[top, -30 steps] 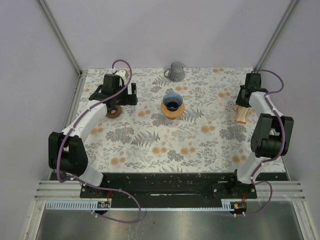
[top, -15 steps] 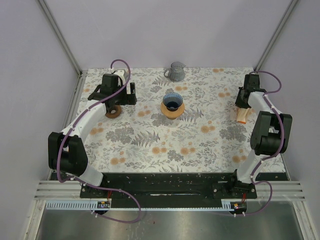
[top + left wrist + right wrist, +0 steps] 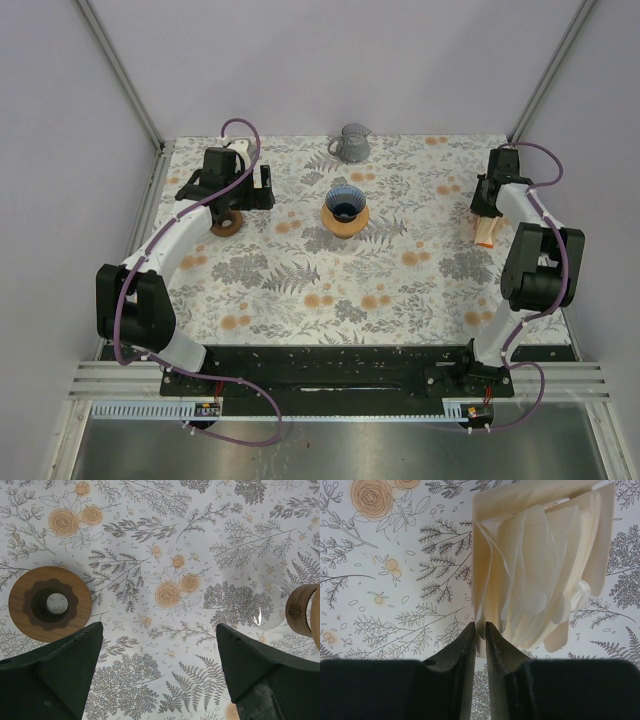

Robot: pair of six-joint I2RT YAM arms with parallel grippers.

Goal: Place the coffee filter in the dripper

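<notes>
On the flowered worktop (image 3: 300, 280), right fingers (image 3: 462, 650) have just pinched a coffee filter (image 3: 535, 565) by its edge, seemingly ready to lift toward the dripper (image 3: 345, 212); left fingers (image 3: 55, 665) gape wide.

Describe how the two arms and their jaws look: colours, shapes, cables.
The left arm and right arm match: slim white links between chunky black joint housings, both bolted to one black base plate. A purple cable loops along each arm. The jaws are dark, matte wedges tapering to blunt tips.
</notes>
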